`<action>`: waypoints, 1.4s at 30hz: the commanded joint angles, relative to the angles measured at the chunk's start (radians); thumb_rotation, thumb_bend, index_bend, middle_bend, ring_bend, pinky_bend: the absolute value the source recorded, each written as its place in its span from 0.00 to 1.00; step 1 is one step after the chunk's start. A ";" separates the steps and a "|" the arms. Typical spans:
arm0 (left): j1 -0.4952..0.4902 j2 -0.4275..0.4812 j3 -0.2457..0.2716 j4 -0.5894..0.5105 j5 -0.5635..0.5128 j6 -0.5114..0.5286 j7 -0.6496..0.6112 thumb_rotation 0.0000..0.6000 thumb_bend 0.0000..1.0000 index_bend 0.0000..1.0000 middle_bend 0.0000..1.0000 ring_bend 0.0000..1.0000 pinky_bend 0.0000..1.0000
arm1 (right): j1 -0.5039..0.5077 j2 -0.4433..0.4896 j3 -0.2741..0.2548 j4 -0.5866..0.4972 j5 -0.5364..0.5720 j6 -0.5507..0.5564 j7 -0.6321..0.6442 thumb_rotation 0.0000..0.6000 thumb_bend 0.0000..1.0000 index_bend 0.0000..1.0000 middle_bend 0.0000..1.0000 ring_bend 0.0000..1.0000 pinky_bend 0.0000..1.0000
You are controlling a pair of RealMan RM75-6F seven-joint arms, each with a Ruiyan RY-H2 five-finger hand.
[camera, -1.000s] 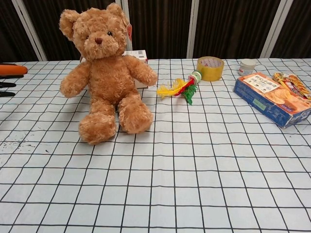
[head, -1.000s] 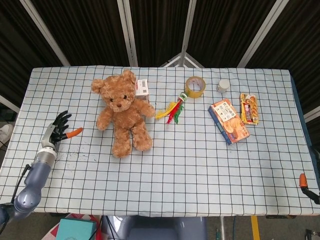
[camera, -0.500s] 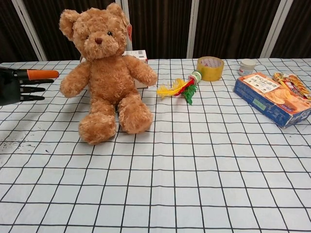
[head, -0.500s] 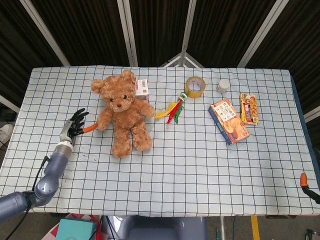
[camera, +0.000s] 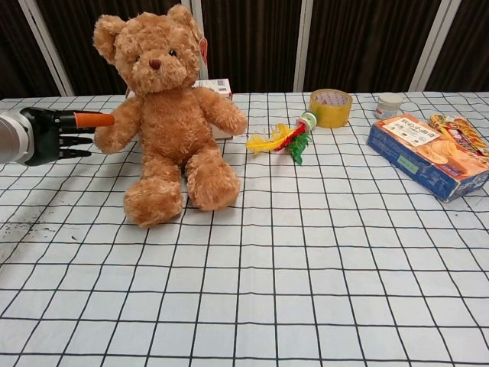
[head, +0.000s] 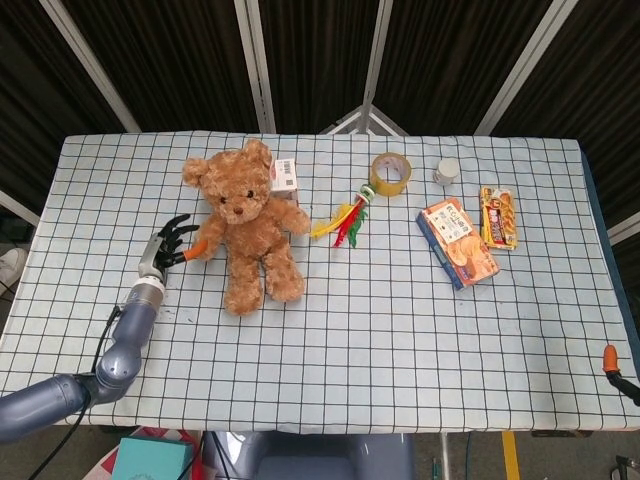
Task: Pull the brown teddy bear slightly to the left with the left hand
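Head view shows the brown teddy bear (head: 244, 226) sitting in the upper left part of the frame on the checked tabletop (head: 330, 370), legs stretched toward the lower edge. The left robot hand (head: 170, 246) lies just left of it, dark fingers spread and holding nothing, its orange-tipped finger reaching the bear's paw on the left side of the frame; whether it actually presses the fur is hard to tell. In the chest view the same robot hand (camera: 53, 134) enters from the left edge at mid-height, the orange tip meeting the paw of the bear (camera: 166, 115).

Behind the bear's shoulder a small white box (head: 286, 178) peeks out. Right of the bear, near the top centre, lie a feathered toy (head: 345, 221) and a roll of yellow tape (head: 390, 173), with a small white jar (head: 446, 171) further right. A blue snack box (head: 457, 243) and a snack packet (head: 498, 217) sit side by side at the right. At the lower right edge only an orange fingertip of the right robot hand (head: 611, 360) shows, so how it is set cannot be told.
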 commanded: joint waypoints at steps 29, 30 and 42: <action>-0.056 -0.109 -0.035 0.077 -0.066 0.075 0.149 1.00 0.44 0.37 0.44 0.08 0.11 | -0.001 0.007 0.006 0.000 0.003 0.008 0.027 1.00 0.51 0.04 0.12 0.23 0.14; -0.057 -0.112 -0.039 0.077 -0.066 0.082 0.155 1.00 0.45 0.39 0.46 0.09 0.11 | -0.001 0.007 0.006 0.000 0.003 0.009 0.026 1.00 0.51 0.04 0.12 0.23 0.14; -0.060 -0.127 -0.084 0.070 -0.105 0.149 0.206 1.00 0.55 0.46 0.56 0.13 0.13 | -0.001 0.008 0.006 0.000 -0.001 0.012 0.031 1.00 0.51 0.04 0.12 0.23 0.14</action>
